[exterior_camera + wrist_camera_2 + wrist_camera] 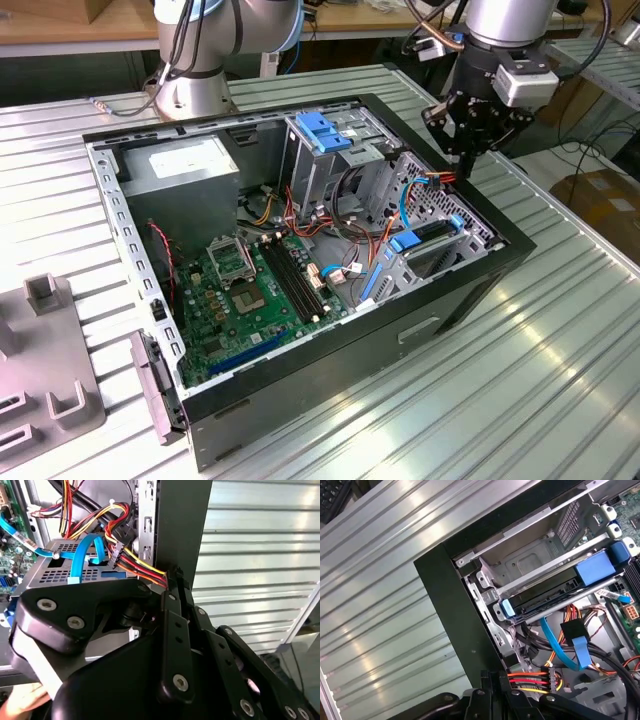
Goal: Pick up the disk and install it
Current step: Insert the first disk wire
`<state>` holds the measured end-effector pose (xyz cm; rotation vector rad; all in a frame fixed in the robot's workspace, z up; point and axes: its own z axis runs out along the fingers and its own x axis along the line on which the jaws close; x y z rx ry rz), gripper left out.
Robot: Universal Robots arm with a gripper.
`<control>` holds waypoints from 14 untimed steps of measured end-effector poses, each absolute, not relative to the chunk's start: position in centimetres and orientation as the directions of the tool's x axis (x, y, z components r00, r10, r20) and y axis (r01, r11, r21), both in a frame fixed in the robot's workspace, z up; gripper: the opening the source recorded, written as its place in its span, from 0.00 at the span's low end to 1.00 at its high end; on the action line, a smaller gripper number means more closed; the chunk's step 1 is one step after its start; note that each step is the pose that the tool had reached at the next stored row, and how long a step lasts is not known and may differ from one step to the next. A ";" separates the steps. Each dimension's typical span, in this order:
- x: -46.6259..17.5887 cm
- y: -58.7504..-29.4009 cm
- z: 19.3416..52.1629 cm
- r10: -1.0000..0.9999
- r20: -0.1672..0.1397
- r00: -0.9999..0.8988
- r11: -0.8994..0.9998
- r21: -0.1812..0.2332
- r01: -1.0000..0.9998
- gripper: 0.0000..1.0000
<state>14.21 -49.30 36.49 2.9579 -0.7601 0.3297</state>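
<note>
The hand hangs clenched on the coloured cables over the case's rim, beside the drive cage where the disk sits slotted in.

No readable text, power supply label print illegible

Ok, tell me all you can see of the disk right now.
The disk is a flat dark slab framed by bright blue plastic rails, lying level in a slot of the metal drive cage at the case's corner. It looks slid in, a blue tab at each visible end. The tool hangs above, not touching it.
</note>
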 end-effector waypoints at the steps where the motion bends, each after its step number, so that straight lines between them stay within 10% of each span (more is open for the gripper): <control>1: 14.2 -49.3 36.5 -0.478 0.224 0.849 -0.870 0.015 -0.494 0.16; 14: 13.6 -49.3 36.5 -0.587 0.229 0.777 -0.794 0.023 -0.607 0.16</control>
